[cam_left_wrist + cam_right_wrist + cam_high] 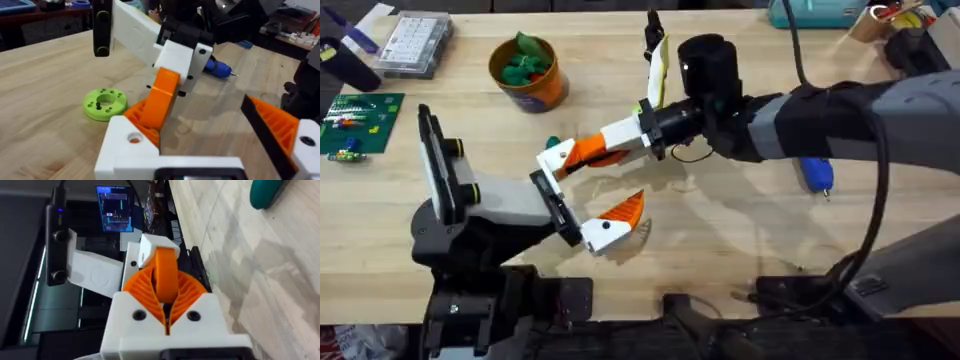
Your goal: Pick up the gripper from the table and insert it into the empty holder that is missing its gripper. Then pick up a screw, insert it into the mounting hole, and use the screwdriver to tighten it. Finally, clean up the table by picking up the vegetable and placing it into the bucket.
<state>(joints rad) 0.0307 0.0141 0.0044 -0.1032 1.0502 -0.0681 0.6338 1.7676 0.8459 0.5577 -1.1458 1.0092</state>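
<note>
Right hand (582, 152) is pinching the orange gripper finger (165, 277), pressing it against the white holder (556, 160) on the left hand (582, 195), whose fingers are spread. Screwdriver (816, 173) lies on the bench (720, 220) beyond; the bucket (528, 72) holds green vegetables.

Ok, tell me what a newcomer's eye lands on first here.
The right claw reaches across the table's middle, shut on an orange finger. Beyond it to the left stands the orange bucket holding green vegetables; the blue screwdriver lies at right.
</note>
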